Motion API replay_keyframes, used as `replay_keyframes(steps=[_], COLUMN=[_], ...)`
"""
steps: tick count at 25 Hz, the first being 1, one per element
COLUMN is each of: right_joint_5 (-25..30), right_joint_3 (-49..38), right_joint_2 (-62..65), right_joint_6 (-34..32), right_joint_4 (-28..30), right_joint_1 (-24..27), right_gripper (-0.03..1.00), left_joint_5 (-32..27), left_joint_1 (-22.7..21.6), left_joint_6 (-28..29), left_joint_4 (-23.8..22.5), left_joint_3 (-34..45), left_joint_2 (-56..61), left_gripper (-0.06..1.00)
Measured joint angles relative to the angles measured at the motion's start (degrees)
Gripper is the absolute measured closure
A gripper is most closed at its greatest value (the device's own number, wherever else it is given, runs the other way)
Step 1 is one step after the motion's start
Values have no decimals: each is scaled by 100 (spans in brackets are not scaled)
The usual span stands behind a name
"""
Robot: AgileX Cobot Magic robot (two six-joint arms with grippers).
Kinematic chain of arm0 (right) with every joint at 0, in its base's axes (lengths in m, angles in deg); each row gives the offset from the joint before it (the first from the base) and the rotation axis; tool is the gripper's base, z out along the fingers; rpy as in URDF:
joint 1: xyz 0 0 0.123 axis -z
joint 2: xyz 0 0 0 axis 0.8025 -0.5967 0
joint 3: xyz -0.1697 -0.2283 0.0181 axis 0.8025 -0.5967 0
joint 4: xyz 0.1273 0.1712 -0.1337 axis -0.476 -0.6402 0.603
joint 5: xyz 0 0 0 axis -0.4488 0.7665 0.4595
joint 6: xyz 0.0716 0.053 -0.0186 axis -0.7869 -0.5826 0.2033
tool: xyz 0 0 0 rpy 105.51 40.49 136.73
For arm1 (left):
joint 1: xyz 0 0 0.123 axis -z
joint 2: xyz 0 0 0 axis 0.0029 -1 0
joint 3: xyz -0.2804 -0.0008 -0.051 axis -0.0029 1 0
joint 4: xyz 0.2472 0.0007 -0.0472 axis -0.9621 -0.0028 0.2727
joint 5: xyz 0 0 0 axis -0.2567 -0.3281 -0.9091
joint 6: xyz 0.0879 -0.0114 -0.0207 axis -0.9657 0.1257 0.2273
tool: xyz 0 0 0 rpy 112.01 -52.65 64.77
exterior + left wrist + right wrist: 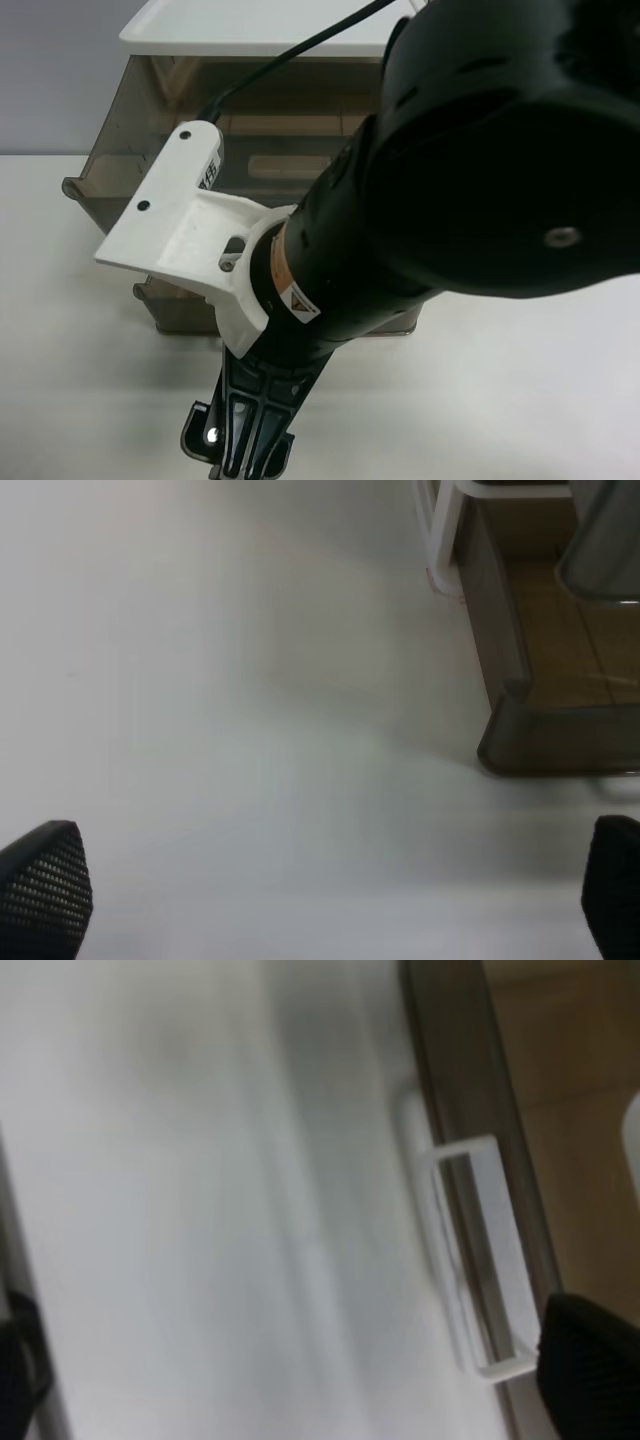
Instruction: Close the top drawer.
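Observation:
The top drawer (pixel 115 165) is smoky brown translucent plastic and stands pulled out of the white-topped cabinet (pixel 250 30). A big black arm covers most of the exterior high view; its gripper (pixel 240 455) hangs just in front of the drawer's front. In the blurred right wrist view the drawer's white loop handle (pixel 470 1260) lies close to one black finger pad (pixel 590 1365). The right gripper (pixel 300 1380) is open and holds nothing. The left gripper (pixel 325 890) is open over the bare table, apart from the drawer's corner (pixel 530 730).
The white table (pixel 520 400) runs in front of the cabinet and to both sides. A black cable (pixel 300 45) crosses the cabinet top to the white wrist camera mount (pixel 185 225). The cabinet's white frame leg (pixel 440 530) shows in the left wrist view.

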Motion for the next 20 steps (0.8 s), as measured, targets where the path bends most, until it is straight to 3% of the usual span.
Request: replay_keyframes(steps=[11, 20], right_joint_5=[6, 1], right_joint_3=[0, 0], right_joint_2=[-237, -243], right_joint_6=[-1060, -1532], right_joint_4=[1364, 2258], right_joint_1=[-84, -70], right_gripper=[-3, -3], left_joint_5=[0, 0], left_joint_1=[0, 0], left_joint_6=[0, 0], left_joint_4=[0, 0], left_joint_3=[0, 0], left_joint_2=[0, 0], left_gripper=[-5, -5])
